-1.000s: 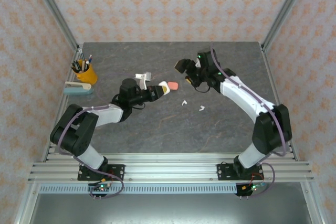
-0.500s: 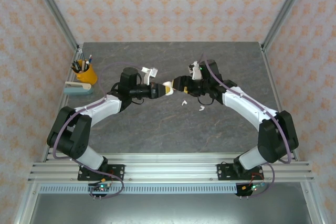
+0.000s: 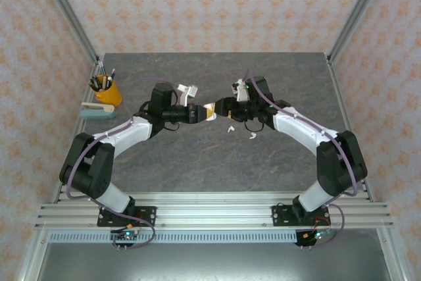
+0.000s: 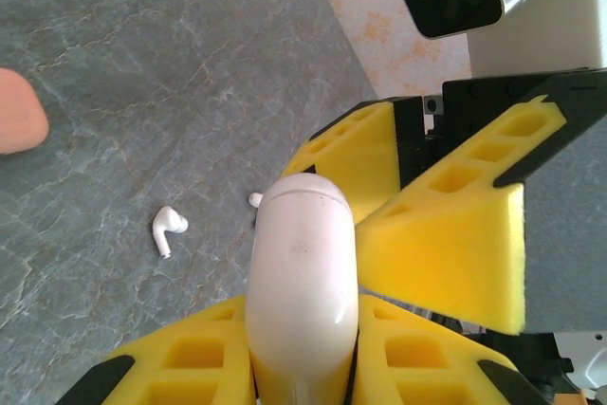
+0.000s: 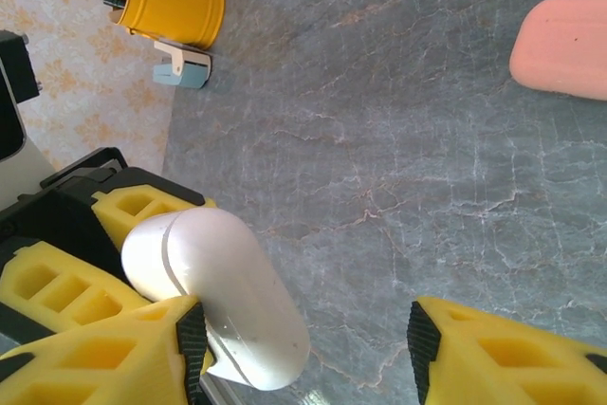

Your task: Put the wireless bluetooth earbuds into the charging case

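Observation:
My left gripper (image 3: 200,111) is shut on a white pebble-shaped charging case (image 4: 303,272), held closed and off the table at mid-table. My right gripper (image 3: 222,105) faces it, jaws open around the case's free end (image 5: 218,301). One yellow finger (image 5: 104,358) touches the case and the other (image 5: 512,358) stands well apart. Two white earbuds (image 3: 230,127) (image 3: 252,136) lie on the table just in front of the grippers. One earbud (image 4: 169,230) is clear in the left wrist view, and a second (image 4: 255,199) peeks out behind the case. A coral-pink case (image 5: 564,45) lies shut on the table.
A yellow pen cup (image 3: 107,90) and a pale blue stapler (image 3: 99,110) stand at the table's left edge. Aluminium posts and patterned walls close in the grey stone-look tabletop (image 3: 197,162).
My right gripper swung left to meet the white case, and its jaws have narrowed. My left arm carried the case slightly up and right.

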